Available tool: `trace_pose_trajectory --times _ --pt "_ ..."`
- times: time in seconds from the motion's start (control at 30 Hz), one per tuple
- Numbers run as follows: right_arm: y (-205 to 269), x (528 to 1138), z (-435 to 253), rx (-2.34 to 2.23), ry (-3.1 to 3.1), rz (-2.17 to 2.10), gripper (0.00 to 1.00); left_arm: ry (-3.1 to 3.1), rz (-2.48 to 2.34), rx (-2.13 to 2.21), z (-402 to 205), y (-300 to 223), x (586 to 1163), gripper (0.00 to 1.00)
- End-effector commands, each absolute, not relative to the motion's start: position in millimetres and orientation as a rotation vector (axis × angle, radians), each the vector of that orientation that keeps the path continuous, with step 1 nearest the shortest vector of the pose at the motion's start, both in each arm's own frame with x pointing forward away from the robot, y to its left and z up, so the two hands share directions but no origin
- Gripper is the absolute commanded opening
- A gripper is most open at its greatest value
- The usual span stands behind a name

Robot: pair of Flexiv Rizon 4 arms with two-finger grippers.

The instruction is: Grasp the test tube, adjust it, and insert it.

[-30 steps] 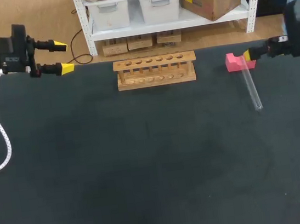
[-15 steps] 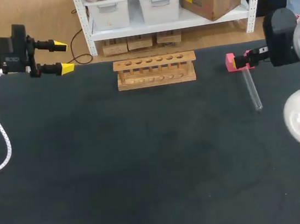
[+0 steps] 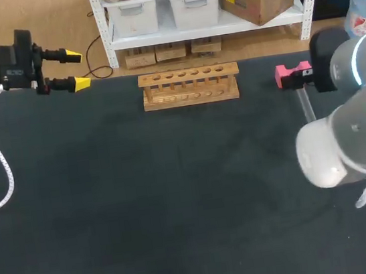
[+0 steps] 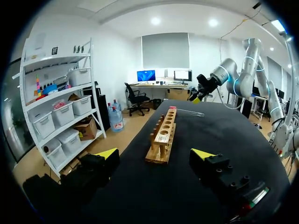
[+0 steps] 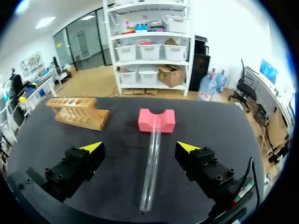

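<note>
The right claw (image 5: 140, 148) is standing spread, its two yellow-tipped fingers (image 5: 91, 147) flanking the test tube (image 5: 152, 168) with neither one touching it. The tube is lying at a slant on the counter (image 3: 177, 198) near the far right corner, with its far end resting in the notch of a pink block (image 5: 156, 120). The wooden rack (image 3: 189, 86) is sitting at the middle of the counter's far edge, well apart from the tube, and its holes are showing empty. The left claw (image 3: 78, 70) is hanging over the far left corner, spread and gripping nothing.
</note>
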State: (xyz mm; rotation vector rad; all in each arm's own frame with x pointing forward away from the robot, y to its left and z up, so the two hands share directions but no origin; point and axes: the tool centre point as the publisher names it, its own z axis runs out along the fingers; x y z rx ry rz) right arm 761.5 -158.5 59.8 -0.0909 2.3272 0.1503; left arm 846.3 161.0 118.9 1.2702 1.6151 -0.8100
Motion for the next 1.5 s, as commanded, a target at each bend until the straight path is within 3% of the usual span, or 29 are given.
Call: trace_pose_trajectory --times 0.03,0.47,1.5 --pt "-157.0 769.2 49.0 0.161 2.290 -0.437 1.00 1.610 -0.811 1.271 117.8 161.4 846.8 1.00" --pt "-161.1 776.7 26.3 0.108 2.305 -0.518 1.00 1.610 -0.811 1.271 117.8 161.4 846.8 1.00" --pt "-168.6 786.2 -0.3 -0.021 2.447 -0.067 1.00 1.610 -0.811 1.271 117.8 161.4 846.8 1.00"
